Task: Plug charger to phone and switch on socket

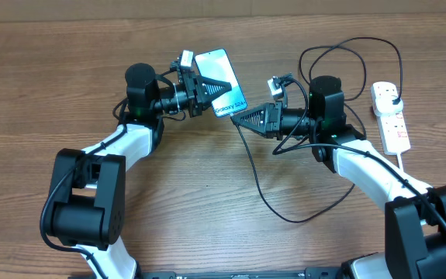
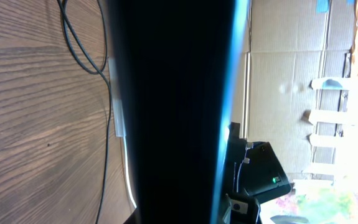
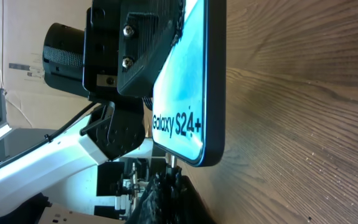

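1. In the overhead view, the phone [image 1: 213,62] is held off the table [image 1: 67,77], screen up and tilted. The left gripper [image 1: 224,84] is clamped on it from the left. The right gripper [image 1: 236,118] is seen just near and right of the phone's lower edge. Its fingers are drawn together on the tip end of the charger [image 1: 288,220]. The black cable is looped across the wood grain toward the near side. It is then carried far and right to the socket [image 1: 393,124], where a white plug is seated. The socket lies at the right edge of the table, well apart from both grippers.

2. In the left wrist view, the middle of the picture is filled by the dark phone [image 2: 172,112], with only a thin blue edge lit. Cable strands [image 2: 108,143] are seen on the brown wooden table [image 2: 29,124] to the left. A cardboard wall [image 2: 291,93] is seen to the right.

3. In the right wrist view, the phone [image 3: 188,93] is shown at an angle, with "Galaxy S24+" printed at its lower end. A black finger [image 3: 144,56] of the left gripper is pressed on the screen. The right gripper [image 3: 166,196] is placed directly below that lower end. A small metal tip rises from it to the phone's rim. Whether the tip is inserted cannot be told. Wooden table [image 3: 303,112] fills the right side.
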Tool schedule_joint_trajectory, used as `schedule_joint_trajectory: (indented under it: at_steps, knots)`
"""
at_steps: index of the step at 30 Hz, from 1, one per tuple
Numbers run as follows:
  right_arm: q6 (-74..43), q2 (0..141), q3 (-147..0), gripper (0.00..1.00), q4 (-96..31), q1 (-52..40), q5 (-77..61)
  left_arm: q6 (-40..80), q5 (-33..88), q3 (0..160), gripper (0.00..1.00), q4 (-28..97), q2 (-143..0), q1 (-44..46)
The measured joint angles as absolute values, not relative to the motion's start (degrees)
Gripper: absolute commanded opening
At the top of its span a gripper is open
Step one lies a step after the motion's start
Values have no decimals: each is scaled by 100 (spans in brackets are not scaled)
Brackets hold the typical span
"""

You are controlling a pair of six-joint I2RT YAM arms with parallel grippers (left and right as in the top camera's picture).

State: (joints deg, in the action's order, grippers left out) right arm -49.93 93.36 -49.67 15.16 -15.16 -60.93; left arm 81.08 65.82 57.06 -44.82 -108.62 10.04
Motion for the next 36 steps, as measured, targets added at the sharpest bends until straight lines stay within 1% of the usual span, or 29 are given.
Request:
schedule_joint_trajectory:
  at_steps: [9, 21, 32, 36]
  knots:
    - [-5035, 9336, -4967, 4, 1573, -1527, -6014, 8385, 6567, 5706, 4, -4748, -10862, 1002]
    - [-5078, 9341, -4967, 4, 1584, -1557, -5833, 8512, 6700, 5706, 4, -4792, -10862, 1002]
    - [-5144, 9341, -4967, 4, 1892, -1551, -5883, 8510, 6853, 5706, 4, -4801, -10862, 548]
    - [-5194, 9341, -4967, 4, 1955, -1551, -5911, 8510, 6807, 5706, 4, -4801, -10862, 556]
